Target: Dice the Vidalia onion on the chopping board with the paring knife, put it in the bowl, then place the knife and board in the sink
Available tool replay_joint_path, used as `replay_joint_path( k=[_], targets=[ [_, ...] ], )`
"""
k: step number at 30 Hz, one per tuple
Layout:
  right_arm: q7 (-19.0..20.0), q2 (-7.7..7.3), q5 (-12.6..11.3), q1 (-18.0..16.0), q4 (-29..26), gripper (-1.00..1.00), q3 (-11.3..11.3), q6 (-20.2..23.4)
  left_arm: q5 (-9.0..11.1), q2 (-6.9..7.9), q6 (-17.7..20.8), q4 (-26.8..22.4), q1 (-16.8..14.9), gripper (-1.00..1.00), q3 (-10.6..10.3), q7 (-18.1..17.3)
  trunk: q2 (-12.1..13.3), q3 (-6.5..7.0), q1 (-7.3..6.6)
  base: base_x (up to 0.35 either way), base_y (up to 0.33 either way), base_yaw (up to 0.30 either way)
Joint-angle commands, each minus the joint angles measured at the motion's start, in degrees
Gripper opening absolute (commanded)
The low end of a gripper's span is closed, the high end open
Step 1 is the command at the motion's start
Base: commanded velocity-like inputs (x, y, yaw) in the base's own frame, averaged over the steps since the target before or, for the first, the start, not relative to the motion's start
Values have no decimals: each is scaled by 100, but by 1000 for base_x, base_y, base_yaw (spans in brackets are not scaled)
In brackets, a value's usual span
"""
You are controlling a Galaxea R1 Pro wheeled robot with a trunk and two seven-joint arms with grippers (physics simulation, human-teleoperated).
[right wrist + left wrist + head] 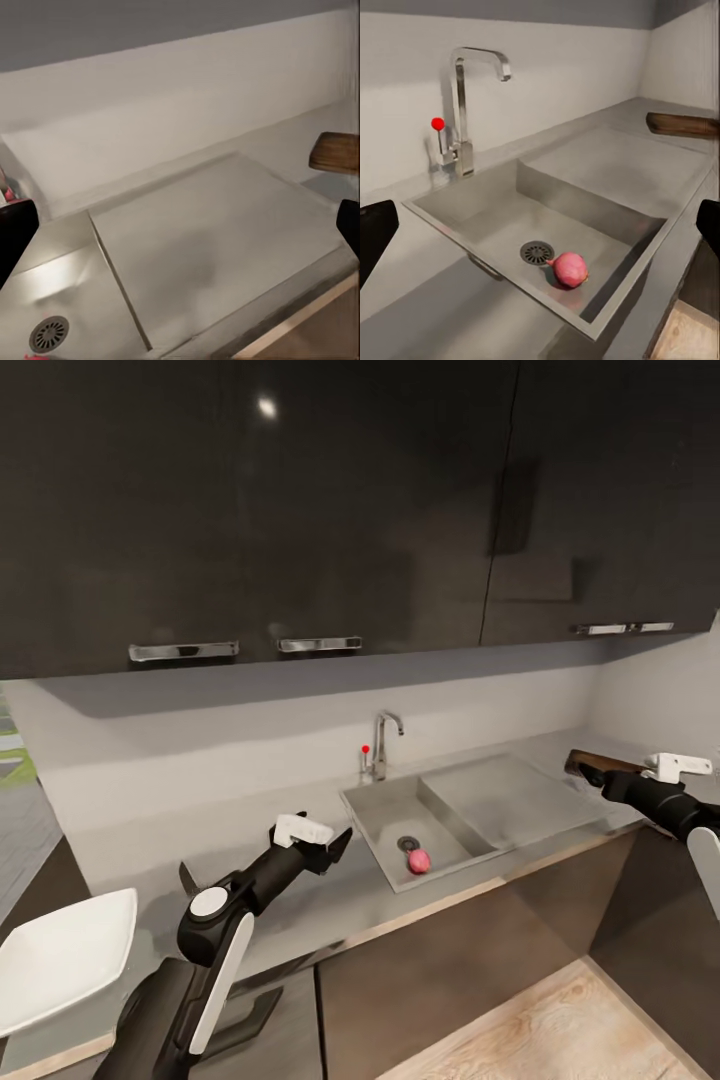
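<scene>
Head view looks down over the table, where the sink sits in the middle with the Vidalia onion lying on its floor, just beside the round drain and near the front wall. The onion shows as a small pinkish-red bulb, untouched, so the first step of the task is not yet done.

The left claw hangs over the table just to the left of the basin, its fingers pointing toward the sink. In the left wrist view the onion lies almost dead ahead, with the dark fingertips at either edge of the picture, well apart; the claw is spread wide and holds nothing. It seems lined up that way so it can drop over the onion from above the rim.

The right claw hovers at the far right end, over the corner of the chopping board, which rests on the table past the drainboard. In the right wrist view its tips also sit at the two edges of the picture, so it too is wide and empty, likely parked clear of the left arm's reach.

The white bowl waits at the left end of the table, well apart from the sink. The tap stands behind the basin.
</scene>
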Motion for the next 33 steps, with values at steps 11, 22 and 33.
replay_joint_path(
  k=[11, 22, 33],
  targets=[
    [227, 2, 0, -2, -2, 100, -14, 55, 17, -6, 39, -6, -2, 100, 7, -10, -4, -17, 3, 115, -213, -287],
    [323, 9, 0, -2, -2, 100, -18, 57, 17, -15, 47, -6, -1, 100, 11, 14, -4, -17, 3, 181, -285, -55],
    [324, 10, 0, -4, -2, 100, -18, 57, 17, -15, 51, -6, -2, 100, 14, 112, -4, -17, 3, 226, -285, -253]
  ],
)
